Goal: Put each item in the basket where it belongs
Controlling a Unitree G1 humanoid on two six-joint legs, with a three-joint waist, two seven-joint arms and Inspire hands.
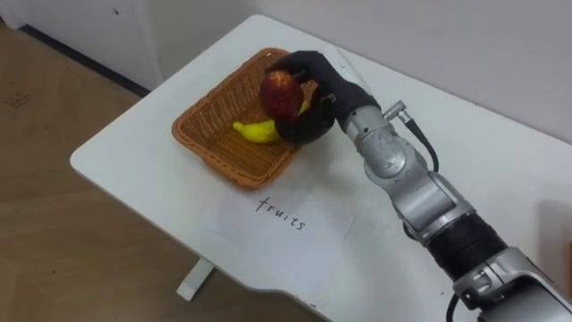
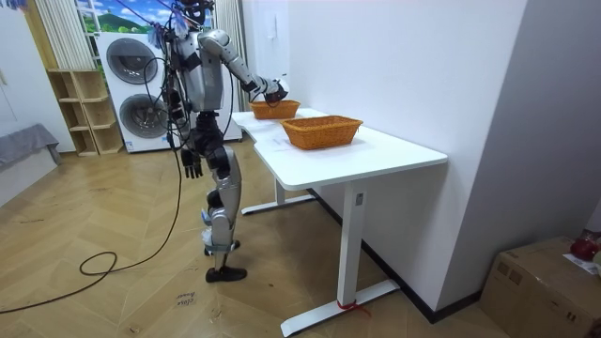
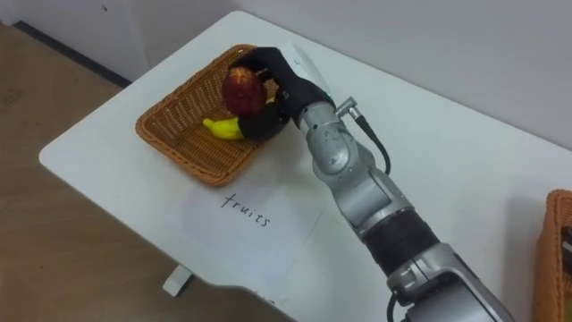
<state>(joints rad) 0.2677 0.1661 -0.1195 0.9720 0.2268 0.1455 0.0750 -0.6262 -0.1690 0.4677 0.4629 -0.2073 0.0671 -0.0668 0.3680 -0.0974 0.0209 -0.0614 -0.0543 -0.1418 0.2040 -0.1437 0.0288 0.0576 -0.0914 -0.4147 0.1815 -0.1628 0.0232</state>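
Observation:
A red apple (image 1: 281, 92) is held just above the far side of a woven basket (image 1: 210, 152), with my right hand (image 1: 319, 86) curled round it. Inside the basket lies a yellow banana (image 1: 256, 131), right below the apple. In front of the basket a white sheet (image 1: 286, 219) carries the handwritten word "fruits". In the room view I stand at the far end of the white table (image 2: 376, 150) with my right arm stretched over it. My left hand (image 2: 192, 166) hangs relaxed at my side.
A second woven basket (image 3: 556, 259) sits further right on the table, also seen as the near basket (image 2: 322, 130). The table edge (image 1: 116, 179) runs close to the fruit basket's left. A cardboard box (image 2: 549, 282) stands on the floor at the room view's right.

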